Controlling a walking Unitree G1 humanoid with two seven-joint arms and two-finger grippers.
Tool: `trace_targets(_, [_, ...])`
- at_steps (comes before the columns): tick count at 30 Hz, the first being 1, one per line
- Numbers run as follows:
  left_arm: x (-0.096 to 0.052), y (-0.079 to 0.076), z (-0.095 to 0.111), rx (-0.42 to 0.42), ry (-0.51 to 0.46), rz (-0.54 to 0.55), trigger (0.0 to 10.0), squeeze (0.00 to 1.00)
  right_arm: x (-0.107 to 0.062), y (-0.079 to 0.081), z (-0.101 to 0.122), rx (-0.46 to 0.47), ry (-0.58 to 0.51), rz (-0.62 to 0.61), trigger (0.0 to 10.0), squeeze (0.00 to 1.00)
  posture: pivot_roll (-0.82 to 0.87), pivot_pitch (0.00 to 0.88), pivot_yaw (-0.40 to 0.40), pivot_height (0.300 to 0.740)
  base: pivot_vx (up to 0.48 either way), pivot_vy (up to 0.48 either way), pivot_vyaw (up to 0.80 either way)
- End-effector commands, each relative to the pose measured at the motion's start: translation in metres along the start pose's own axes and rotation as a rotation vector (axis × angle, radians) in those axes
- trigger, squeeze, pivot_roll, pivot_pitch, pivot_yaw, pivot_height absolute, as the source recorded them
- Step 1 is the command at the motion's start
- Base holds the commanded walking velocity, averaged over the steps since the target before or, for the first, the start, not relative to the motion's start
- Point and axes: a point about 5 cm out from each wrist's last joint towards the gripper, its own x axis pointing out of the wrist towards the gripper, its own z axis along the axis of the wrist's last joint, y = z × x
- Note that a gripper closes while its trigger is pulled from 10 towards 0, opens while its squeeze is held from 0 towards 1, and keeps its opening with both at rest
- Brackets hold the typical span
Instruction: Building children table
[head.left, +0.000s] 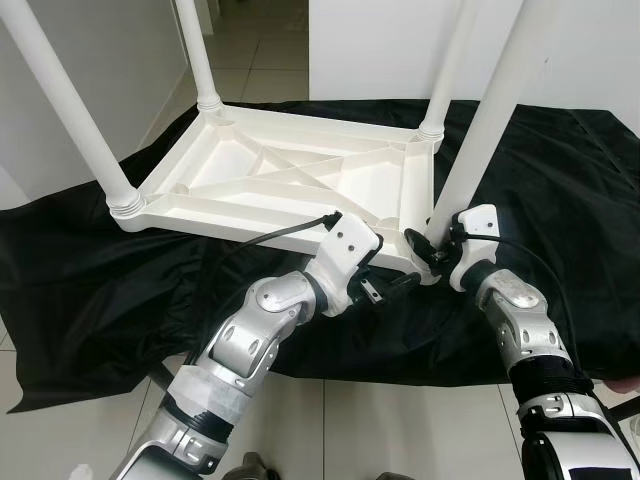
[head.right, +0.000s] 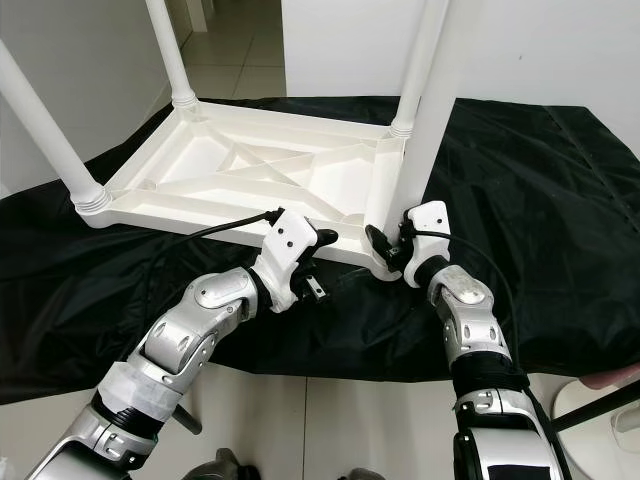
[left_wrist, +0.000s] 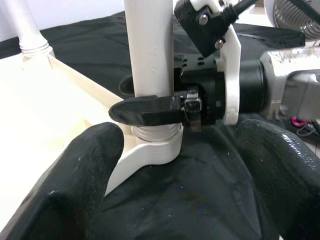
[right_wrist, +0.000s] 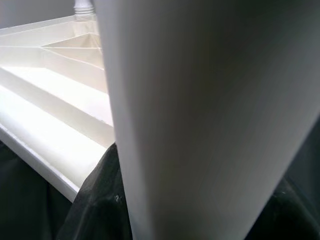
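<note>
White plastic is what I have before me: the children's table (head.left: 290, 175) lies upside down on a black cloth (head.left: 90, 280) spread over a work table (head.left: 380, 420), its ribbed underside facing up. Four white legs stand up from its corners. The far-left leg (head.left: 198, 55) and the far-right leg (head.left: 445, 65) are seated in their sockets, and so is the near-left leg (head.left: 70, 110), with its ringed collar at the corner.

My right tool (head.left: 432, 252) is at the near-right corner, clamped on the base of the near-right leg (head.left: 490, 110). In the left wrist view one black finger (left_wrist: 145, 110) lies flat across the leg (left_wrist: 149, 50) just above its ribbed collar (left_wrist: 155, 134), which sits in the corner socket (left_wrist: 145, 157). The right wrist view is taken up by that leg (right_wrist: 200, 125) close up, with the table's underside (right_wrist: 55, 95) beside it.

My left tool (head.left: 385, 285) hovers low over the cloth just in front of the table's near edge, near the same corner, pointing at the right tool. Its two fingers (left_wrist: 75, 170) are spread apart with nothing between them.

A white wall (head.left: 400, 45) stands behind the table.
</note>
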Motion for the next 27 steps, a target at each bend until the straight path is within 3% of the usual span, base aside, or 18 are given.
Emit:
trace_targets(1, [0.0, 0.002, -0.002, 0.009, 0.011, -0.008, 10.0, 0.0, -0.002, 0.003, -0.008, 0.038, 0.037, -0.081, 10.0, 0.0, -0.03, 0.0, 0.04, 0.74, 0.0, 0.0, 0.0])
trace_targets(2, [0.001, 0.002, -0.002, 0.008, 0.01, -0.007, 10.0, 0.0, -0.002, 0.006, -0.008, 0.077, 0.035, -0.186, 10.0, 0.0, -0.03, 0.0, 0.035, 0.74, 0.0, 0.0, 0.0])
trace_targets(4, [0.001, 0.002, -0.002, 0.008, 0.01, -0.007, 10.0, 0.0, -0.002, 0.006, -0.008, 0.077, 0.035, -0.186, 10.0, 0.0, -0.03, 0.0, 0.035, 0.74, 0.0, 0.0, 0.0])
trace_targets(7, [0.0, 0.001, -0.002, 0.003, 0.009, -0.004, 10.0, 0.0, -0.004, 0.01, -0.008, 0.115, 0.036, -0.361, 10.0, 0.0, -0.03, 0.0, 0.033, 0.74, 0.0, 0.0, 0.0])
trace_targets(8, [0.0, 0.001, -0.002, 0.003, 0.009, -0.004, 10.0, 0.0, -0.004, 0.01, -0.008, 0.115, 0.036, -0.361, 10.0, 0.0, -0.03, 0.0, 0.033, 0.74, 0.0, 0.0, 0.0])
trace_targets(10, [-0.001, 0.001, -0.004, 0.0, 0.012, -0.001, 10.0, 0.0, -0.007, 0.021, -0.011, 0.144, 0.04, -0.543, 10.0, 0.0, -0.03, 0.0, 0.032, 0.74, 0.0, 0.0, 0.0])
trace_targets(12, [-0.002, 0.0, -0.004, -0.002, 0.014, 0.002, 10.0, 0.0, -0.008, 0.03, -0.012, 0.185, 0.038, -0.649, 10.0, 0.0, -0.02, 0.0, 0.027, 0.74, 0.0, 0.0, 0.0])
trace_targets(19, [-0.001, 0.001, -0.004, -0.004, 0.009, 0.01, 10.0, 0.0, 0.0, 0.045, -0.004, 0.208, 0.02, -0.623, 10.0, 0.0, -0.02, 0.0, 0.016, 0.74, 0.0, 0.0, 0.0])
trace_targets(25, [0.0, 0.003, -0.003, -0.001, 0.004, 0.018, 10.0, 0.0, 0.0, 0.047, -0.002, 0.196, 0.026, -0.607, 10.0, 0.0, -0.02, 0.0, 0.016, 0.74, 0.0, 0.0, 0.0])
trace_targets(26, [0.001, 0.004, -0.003, -0.001, 0.0, 0.022, 10.0, 0.0, -0.001, 0.048, 0.0, 0.202, 0.018, -0.594, 10.0, 1.0, -0.02, 0.0, 0.01, 0.74, 0.0, 0.0, 0.0])
trace_targets(27, [0.001, 0.004, -0.003, -0.001, 0.0, 0.022, 10.0, 0.0, -0.001, 0.048, 0.0, 0.202, 0.018, -0.594, 10.0, 1.0, -0.02, 0.0, 0.01, 0.74, 0.0, 0.0, 0.0])
